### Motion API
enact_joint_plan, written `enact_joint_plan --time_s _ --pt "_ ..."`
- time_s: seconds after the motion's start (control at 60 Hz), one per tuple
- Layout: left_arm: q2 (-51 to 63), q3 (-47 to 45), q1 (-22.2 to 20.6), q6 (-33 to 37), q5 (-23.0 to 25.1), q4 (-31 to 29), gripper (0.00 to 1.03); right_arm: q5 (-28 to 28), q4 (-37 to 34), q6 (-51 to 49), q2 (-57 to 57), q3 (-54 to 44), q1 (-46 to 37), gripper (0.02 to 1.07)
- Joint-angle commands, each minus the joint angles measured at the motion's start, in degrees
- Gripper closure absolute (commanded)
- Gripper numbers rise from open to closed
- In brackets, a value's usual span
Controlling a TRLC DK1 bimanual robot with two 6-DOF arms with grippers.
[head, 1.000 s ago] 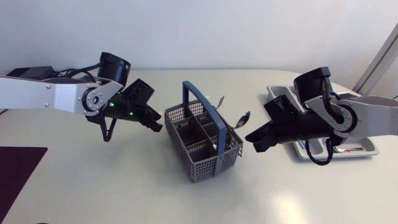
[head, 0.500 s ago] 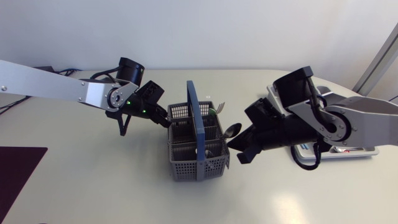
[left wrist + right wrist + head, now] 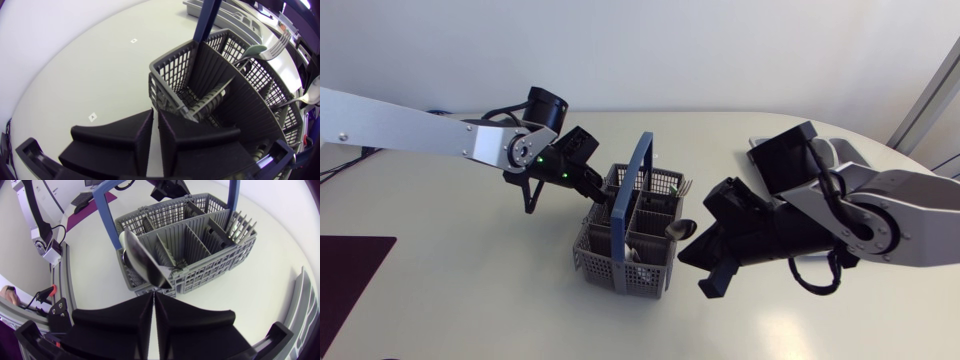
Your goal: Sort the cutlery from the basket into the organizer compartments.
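Spoon (image 3: 142,257) was not yet pinched in the right end effector (image 3: 154,293), left end effector (image 3: 155,115) clamped on the basket (image 3: 170,70) rim (steadying it); a straight, slow lift seemed smartest.

You are working in what is looking like a robotics lab or test room, not a kitchen. The left arm (image 3: 410,135) and the right arm (image 3: 900,205) are hanging over a plain pale desk (image 3: 470,290). Small square marker stickers (image 3: 133,40) are sitting on its bare surface. A dark purple mat (image 3: 345,275) is lying at one corner, and a grey cutlery basket (image 3: 610,272) is standing mid-desk.
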Motion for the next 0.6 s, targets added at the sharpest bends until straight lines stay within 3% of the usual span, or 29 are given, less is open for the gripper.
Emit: enact_joint_plan --time_s 0.0,0.167,0.367,0.583 --pt "-6.7 -2.8 0.9 2.4 0.9 -0.8 0.85 1.1 -1.9 -1.0 -3.8 -1.4 -0.2 0.83" --pt "-22.0 -13.0 1.0 5.5 0.5 -2.1 0.71 3.6 -8.8 -1.8 -12.3 0.3 0.5 0.78" --pt "-33.2 -19.4 -0.7 6.8 0.5 -4.6 0.67 4.5 -14.6 -0.7 -15.8 4.4 4.0 0.76" --pt "-38.5 -22.8 -4.2 6.6 -0.4 -6.7 0.66 5.6 -15.7 3.9 -14.5 7.5 11.1 0.75"
